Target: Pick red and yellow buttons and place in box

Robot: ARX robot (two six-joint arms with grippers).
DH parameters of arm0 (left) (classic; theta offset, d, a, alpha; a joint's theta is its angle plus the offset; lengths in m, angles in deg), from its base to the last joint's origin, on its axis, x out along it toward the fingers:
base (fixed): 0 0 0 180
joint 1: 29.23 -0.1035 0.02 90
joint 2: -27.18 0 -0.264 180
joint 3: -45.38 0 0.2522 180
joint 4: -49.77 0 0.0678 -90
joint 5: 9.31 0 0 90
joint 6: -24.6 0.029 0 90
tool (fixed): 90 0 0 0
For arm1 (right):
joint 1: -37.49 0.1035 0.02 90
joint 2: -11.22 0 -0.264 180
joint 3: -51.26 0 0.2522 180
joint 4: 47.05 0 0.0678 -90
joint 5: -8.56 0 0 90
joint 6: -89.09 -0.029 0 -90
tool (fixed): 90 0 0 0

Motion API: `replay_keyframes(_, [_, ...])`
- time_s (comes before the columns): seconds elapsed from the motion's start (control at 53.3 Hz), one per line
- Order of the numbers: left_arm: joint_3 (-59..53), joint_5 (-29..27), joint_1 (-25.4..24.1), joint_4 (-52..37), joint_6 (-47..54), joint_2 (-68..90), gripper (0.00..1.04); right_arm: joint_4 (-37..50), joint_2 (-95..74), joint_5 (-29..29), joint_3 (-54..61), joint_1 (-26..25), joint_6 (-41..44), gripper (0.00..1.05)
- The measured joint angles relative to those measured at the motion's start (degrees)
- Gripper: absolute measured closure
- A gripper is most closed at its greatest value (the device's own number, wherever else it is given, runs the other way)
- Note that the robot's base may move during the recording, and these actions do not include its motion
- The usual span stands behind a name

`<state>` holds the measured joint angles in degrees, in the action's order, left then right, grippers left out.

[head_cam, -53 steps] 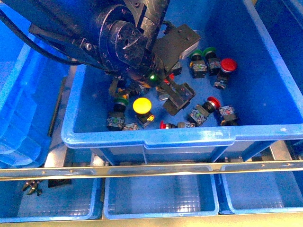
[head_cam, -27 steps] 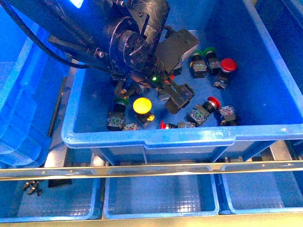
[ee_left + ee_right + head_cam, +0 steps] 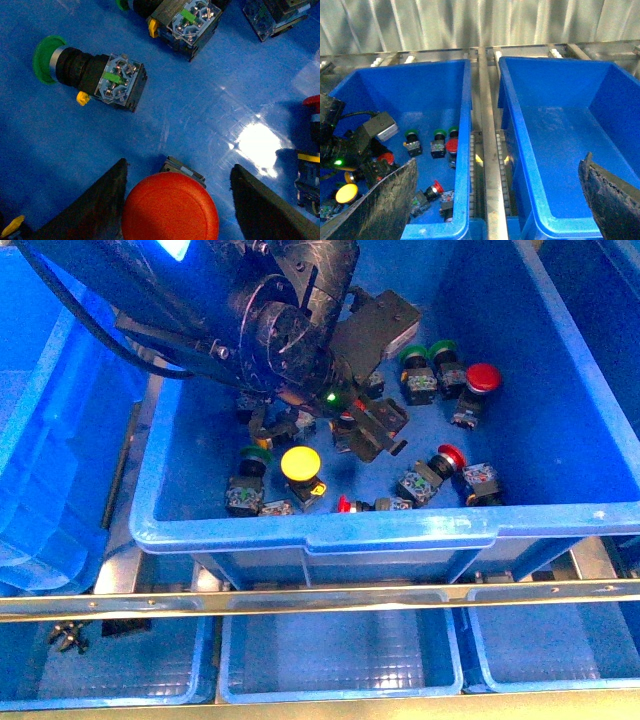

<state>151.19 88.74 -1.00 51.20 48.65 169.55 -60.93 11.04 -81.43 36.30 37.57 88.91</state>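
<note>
Red button [image 3: 170, 205] in the switch crate [image 3: 300, 535], cap toward the wrist, between jaws of the left gripper [image 3: 178, 165]: apart, astride the cap. Could squirt out or tip if clamped off-centre on that round, smooth cap. Jaws of the right gripper [image 3: 498, 160] wide apart, idle. No legible writing or brand.

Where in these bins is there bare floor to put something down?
The neighbouring crate shows only bare floor. In the button crate, bare floor lies between the red button and the right wall. Around the yellow button and left gripper it is crowded.
</note>
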Motion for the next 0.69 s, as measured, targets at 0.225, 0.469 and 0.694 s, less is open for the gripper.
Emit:
replay_keyframes(0.225, [-1.0, -0.1, -0.4, -1.5, -0.8, 0.0, 0.70, 0.0, 0.0, 0.0, 0.0, 0.0, 0.0, 0.07])
replay_keyframes(0.469, [-8.3, 1.1, -1.3, -5.2, -6.3, -4.2, 0.70, 0.0, 0.0, 0.0, 0.0, 0.0, 0.0, 0.07])
replay_keyframes(0.694, [-16.9, 3.5, -4.0, -6.8, -21.2, -14.6, 0.70, 0.0, 0.0, 0.0, 0.0, 0.0, 0.0, 0.07])
